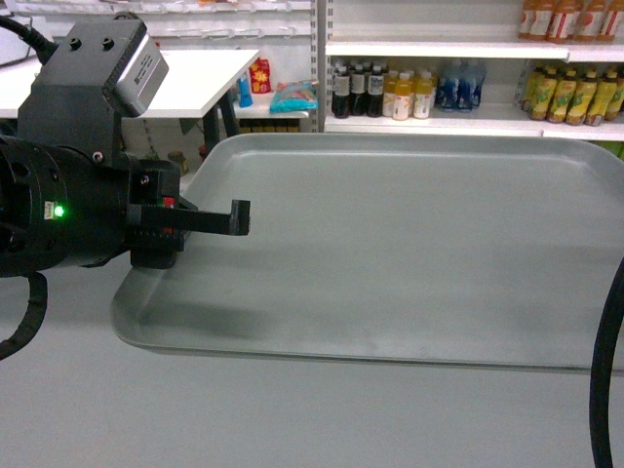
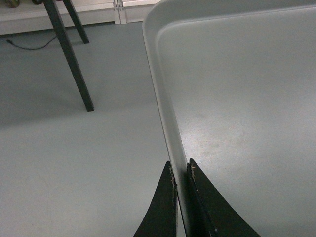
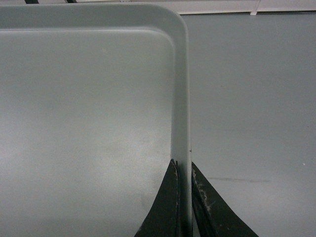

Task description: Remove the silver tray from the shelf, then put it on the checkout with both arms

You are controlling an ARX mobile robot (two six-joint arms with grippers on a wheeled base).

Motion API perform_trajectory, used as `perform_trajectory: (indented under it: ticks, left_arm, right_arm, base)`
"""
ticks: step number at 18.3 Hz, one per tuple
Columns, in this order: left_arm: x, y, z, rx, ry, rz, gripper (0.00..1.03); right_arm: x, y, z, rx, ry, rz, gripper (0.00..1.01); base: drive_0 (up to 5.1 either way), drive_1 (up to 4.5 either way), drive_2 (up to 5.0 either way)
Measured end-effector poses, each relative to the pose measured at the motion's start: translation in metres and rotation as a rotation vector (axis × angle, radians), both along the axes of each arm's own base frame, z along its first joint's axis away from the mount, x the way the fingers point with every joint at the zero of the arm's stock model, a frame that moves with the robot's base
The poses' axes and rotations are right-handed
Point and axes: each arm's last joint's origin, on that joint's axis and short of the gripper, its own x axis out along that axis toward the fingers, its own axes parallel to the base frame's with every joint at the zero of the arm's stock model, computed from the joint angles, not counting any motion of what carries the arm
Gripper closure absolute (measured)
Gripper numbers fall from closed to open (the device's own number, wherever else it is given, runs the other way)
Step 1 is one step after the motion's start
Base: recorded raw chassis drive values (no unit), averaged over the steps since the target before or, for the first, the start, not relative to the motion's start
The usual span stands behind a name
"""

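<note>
- Since it is far wider than either gripper, the tray [image 1: 409,244] is held at its two short ends, level and empty, up in the air over grey floor [image 1: 195,419]; it is off the shelving and not yet on any counter.
- The left gripper [image 2: 181,197] is pinched tight on the tray's left rim, one finger inside the raised lip and one outside, with no gap showing.
- The right gripper [image 3: 183,202] is clamped the same way on the right rim, just short of the far rounded corner; it lies out of the head view, where only a black cable [image 1: 606,370] shows on that side.
- Gripping opposite edges looks meant to balance the load and stop it twisting.
- The left arm [image 1: 68,205], its green light on, fills the left of the head view.
- Behind it stands a white tabletop [image 1: 195,78] on dark slanted legs, probably the checkout, well apart from the tray.
- Further back, store shelves [image 1: 439,47] carry bottled drinks [image 1: 390,93].
- I judge the carry to be in hand, with the set-down still to come.
</note>
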Motion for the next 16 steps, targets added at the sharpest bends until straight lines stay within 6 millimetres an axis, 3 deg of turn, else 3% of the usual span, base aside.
perform_trajectory:
  ticks: [16]
  left_arm:
    - [-0.0002, 0.0001, -0.0004, 0.003, 0.004, -0.001, 0.99]
  right_arm:
    - [-0.0002, 0.0001, -0.0003, -0.001, 0.004, 0.001, 0.98]
  base:
    - [-5.0, 2.42, 2.4]
